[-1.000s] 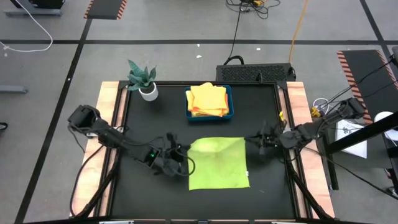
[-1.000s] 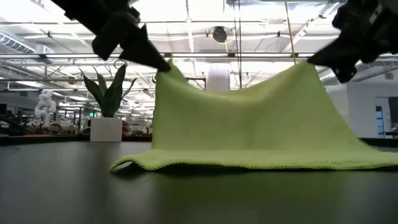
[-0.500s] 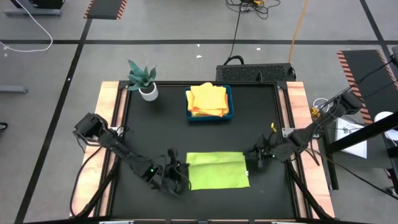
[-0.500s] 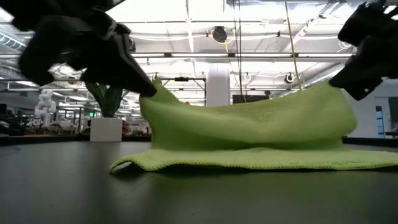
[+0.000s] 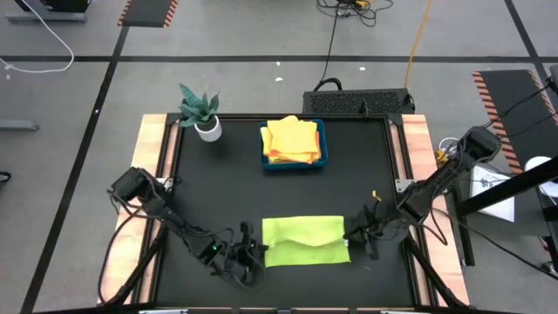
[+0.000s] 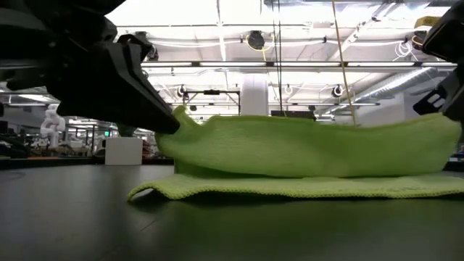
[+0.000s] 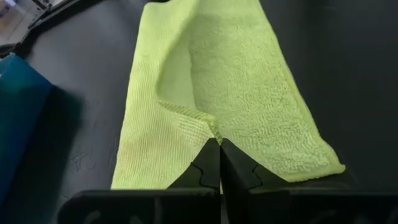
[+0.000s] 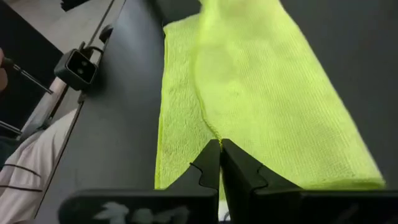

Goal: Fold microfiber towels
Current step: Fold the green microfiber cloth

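Note:
A lime green microfiber towel (image 5: 305,241) lies near the table's front edge, doubled over on itself. Its lower layer (image 6: 290,187) rests flat on the table. Its upper layer (image 6: 304,145) is held up a little above that, between my two grippers. My left gripper (image 5: 258,254) is shut on the towel's left end, and my right gripper (image 5: 353,235) is shut on its right end. More towels, yellow and orange (image 5: 291,139), are stacked in a blue tray (image 5: 323,144) at the back. My left gripper pinches a corner of the upper layer (image 7: 210,127) between its two shut fingers. It comes slanting down from the table's left. That corner is lifted just clear of the layer underneath. My right gripper pinches the upper layer's opposite corner (image 8: 214,134) between its two shut fingers, slanting down from the table's right. The edge between the two held corners (image 6: 312,125) runs almost level, with a slight sag, above the layer on the table.
A small potted plant (image 5: 202,112) stands at the far left corner. The black tabletop (image 5: 218,183) is bare between the tray and the green towel. Wooden rails (image 5: 150,166) border the table's left and right sides.
Both grippers have gone toward the table's near edge and down, tipping further downward, and have stayed shut. They have carried the towel's far edge over its near half. The towel is now folded over and low, and its near edge has stayed on the table.

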